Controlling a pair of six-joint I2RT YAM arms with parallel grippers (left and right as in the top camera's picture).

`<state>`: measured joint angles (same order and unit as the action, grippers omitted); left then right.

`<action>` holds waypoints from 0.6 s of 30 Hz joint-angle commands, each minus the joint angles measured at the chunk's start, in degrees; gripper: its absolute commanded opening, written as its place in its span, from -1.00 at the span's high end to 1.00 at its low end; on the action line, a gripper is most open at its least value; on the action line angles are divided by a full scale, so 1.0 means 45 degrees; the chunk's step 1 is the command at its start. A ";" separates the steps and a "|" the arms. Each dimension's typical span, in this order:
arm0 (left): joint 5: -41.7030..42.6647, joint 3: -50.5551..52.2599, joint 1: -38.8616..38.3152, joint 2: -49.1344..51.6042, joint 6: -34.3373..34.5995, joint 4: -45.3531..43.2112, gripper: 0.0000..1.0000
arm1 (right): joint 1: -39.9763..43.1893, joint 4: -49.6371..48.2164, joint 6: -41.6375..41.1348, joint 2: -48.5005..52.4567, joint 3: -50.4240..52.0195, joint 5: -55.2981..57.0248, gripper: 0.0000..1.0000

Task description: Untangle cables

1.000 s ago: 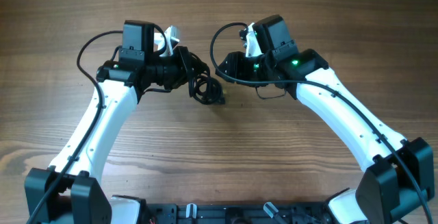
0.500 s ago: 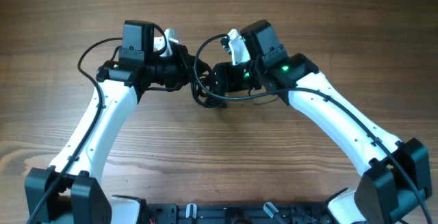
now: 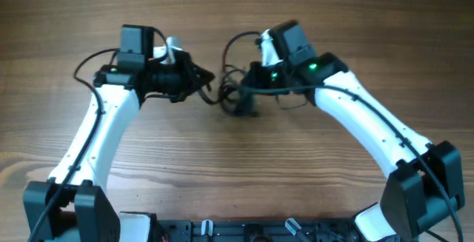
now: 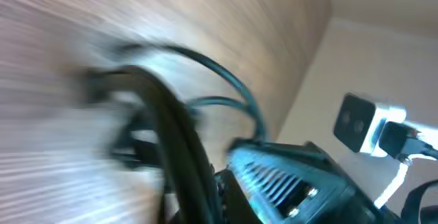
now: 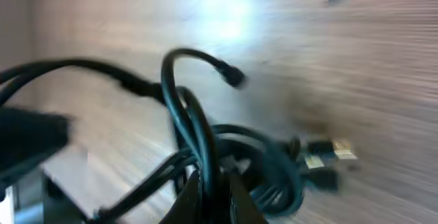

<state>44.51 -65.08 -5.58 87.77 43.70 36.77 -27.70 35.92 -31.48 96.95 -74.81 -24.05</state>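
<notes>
The cables are a tangled bundle of thin black cords between the two grippers at the table's middle back. My left gripper is shut on one end of the bundle; the left wrist view is blurred and shows a black cord running into the jaws. My right gripper is shut on a cord strand. Loops and metal-tipped plugs hang right of its jaws, and a free plug end curls above.
The wooden table lies below both arms. The thicker arm wires loop beside each wrist. The right arm's body shows in the left wrist view. A black frame runs along the table's near edge.
The right gripper came in from the right and took hold of the bundle. The left arm has pulled left, the right has shifted right, and the bundle hangs between them.
</notes>
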 commanded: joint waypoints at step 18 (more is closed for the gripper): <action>-0.3725 -0.0083 -0.1933 -0.0092 -0.2356 0.0384 -0.42 | 0.0248 -0.0845 -0.0350 0.0136 -0.0068 -0.2307 0.91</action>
<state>33.10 -65.08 -11.90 87.77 38.02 38.33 -26.89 32.73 -33.56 97.21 -74.78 -30.96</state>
